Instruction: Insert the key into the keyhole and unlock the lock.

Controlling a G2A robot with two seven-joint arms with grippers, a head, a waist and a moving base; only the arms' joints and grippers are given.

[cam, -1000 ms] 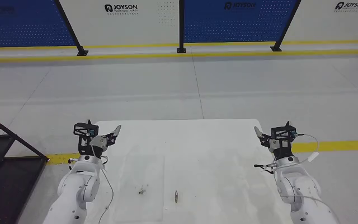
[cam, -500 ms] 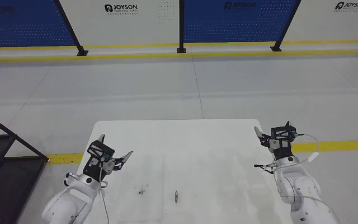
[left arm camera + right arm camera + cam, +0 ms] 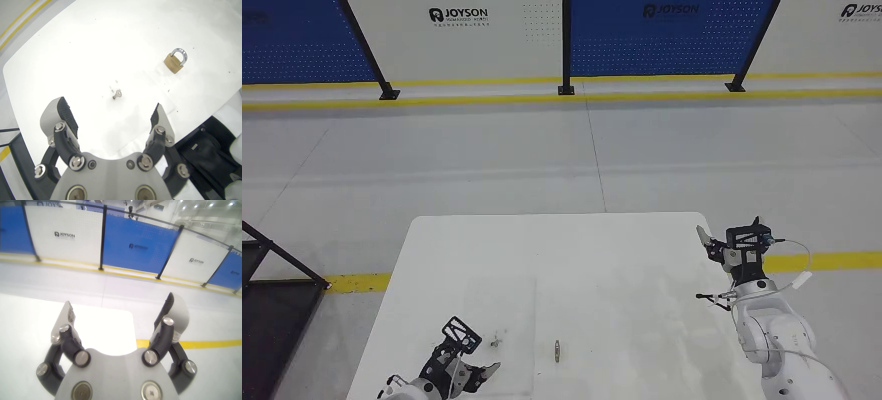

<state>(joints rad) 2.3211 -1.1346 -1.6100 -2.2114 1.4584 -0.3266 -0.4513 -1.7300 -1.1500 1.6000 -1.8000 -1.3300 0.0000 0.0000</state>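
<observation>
A small silver key [image 3: 117, 94] lies flat on the white table [image 3: 592, 260], near its front edge; in the top view the key [image 3: 495, 341] is left of centre. A brass padlock [image 3: 174, 61] with a chrome shackle lies shut a short way off, and from above this padlock [image 3: 557, 350] is right of the key. My left gripper [image 3: 110, 108] is open just short of the key, and in the top view the left gripper [image 3: 477, 352] is at the table's front left. My right gripper [image 3: 119, 304] is open and holds nothing; the right gripper [image 3: 730, 238] is over the table's far right corner.
The table's front edge and a dark base [image 3: 204, 144] lie close to the left gripper. A black frame [image 3: 272, 265] stands off the table's left side. Blue and white barrier panels [image 3: 562, 40] line the floor beyond.
My left arm has swung from the table's far left corner down to the front, ending close to the key. The right arm, key and padlock have not moved.
</observation>
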